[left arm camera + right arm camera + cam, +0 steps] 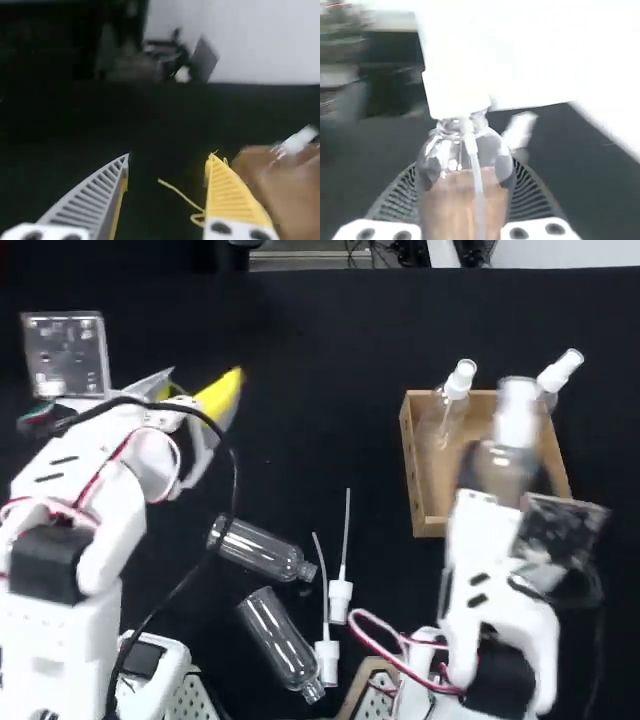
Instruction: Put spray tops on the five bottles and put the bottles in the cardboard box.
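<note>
Clear plastic bottle with white spray top (465,165), clamped between the right gripper (464,197) fingers and held above the brown cardboard box (422,490), apparently for release beside two capped bottles (450,405). Left gripper (167,175) spread open, empty. Two uncapped bottles (255,545) and loose spray tops (340,592) await on the black table (330,360).

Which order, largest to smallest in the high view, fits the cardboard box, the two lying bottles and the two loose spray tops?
1. cardboard box
2. upper bottle and lower bottle, too alike to rank
3. upper spray top and lower spray top, alike
</note>
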`<state>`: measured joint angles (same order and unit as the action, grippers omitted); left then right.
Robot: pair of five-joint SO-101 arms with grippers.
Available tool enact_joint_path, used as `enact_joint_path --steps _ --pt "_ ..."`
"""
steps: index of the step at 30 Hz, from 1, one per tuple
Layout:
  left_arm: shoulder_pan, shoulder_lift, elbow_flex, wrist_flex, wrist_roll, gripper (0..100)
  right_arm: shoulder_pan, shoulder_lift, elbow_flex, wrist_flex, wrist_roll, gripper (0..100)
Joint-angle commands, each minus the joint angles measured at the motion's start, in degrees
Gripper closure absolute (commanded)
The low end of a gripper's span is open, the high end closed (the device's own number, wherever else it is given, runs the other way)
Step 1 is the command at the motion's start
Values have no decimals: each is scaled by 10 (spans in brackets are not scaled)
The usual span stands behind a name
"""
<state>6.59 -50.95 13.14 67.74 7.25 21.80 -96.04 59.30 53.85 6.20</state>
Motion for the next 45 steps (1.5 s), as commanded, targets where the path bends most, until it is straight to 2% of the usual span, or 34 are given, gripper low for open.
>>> enact_joint_path --steps 1,6,13,22,27,34,38,45 --pt "-17 -2 118 -24 -37 772 82 7 -36 -18 30 987" --pt "-15 -2 254 -119 -25 773 149 61 -8 -85 64 987" --pt "-16 -2 379 -233 3 773 212 258 -17 -224 66 987" --pt "-15 -2 444 -261 9 773 288 516 -18 -515 66 987" --pt "-1 -2 465 -263 10 773 312 692 -71 -654 62 988" --pt "17 -2 537 -352 10 773 321 929 -163 -820 61 988" --pt "26 -2 570 -404 10 773 323 1045 -240 -875 35 988" --pt "44 -2 602 -455 10 773 331 1218 -414 -879 -23 984"
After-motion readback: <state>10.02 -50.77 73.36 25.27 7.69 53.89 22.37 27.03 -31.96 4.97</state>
